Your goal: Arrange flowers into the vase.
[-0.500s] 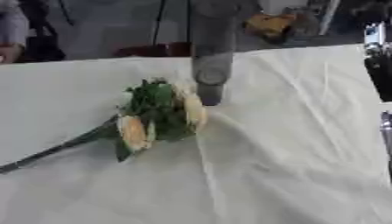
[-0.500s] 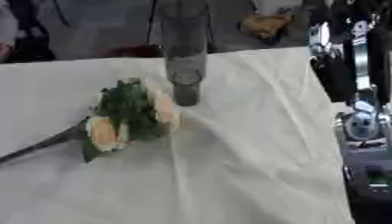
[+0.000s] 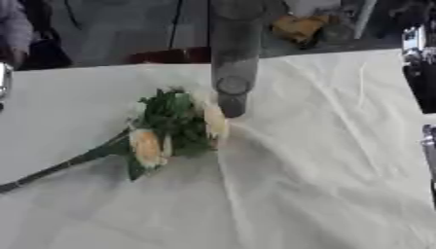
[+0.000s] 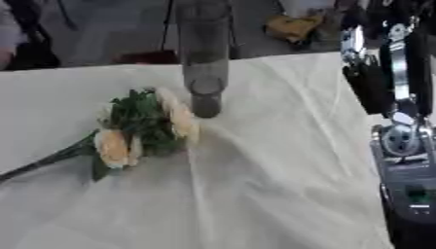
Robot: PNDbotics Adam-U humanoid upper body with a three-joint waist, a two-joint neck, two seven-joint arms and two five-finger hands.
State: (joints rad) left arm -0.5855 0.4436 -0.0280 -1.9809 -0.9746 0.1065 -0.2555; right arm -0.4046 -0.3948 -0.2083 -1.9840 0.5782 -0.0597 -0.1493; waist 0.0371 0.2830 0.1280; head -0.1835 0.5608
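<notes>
Wrinkled white cloth (image 3: 323, 160); tall clear glass vase (image 3: 233, 53); leafy cream bouquet (image 3: 174, 127) lying beside.

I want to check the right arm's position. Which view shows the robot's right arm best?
The right eye view: the right arm runs down its right edge, black with silver joints. The left eye view shows only a sliver of it at the right edge.
</notes>
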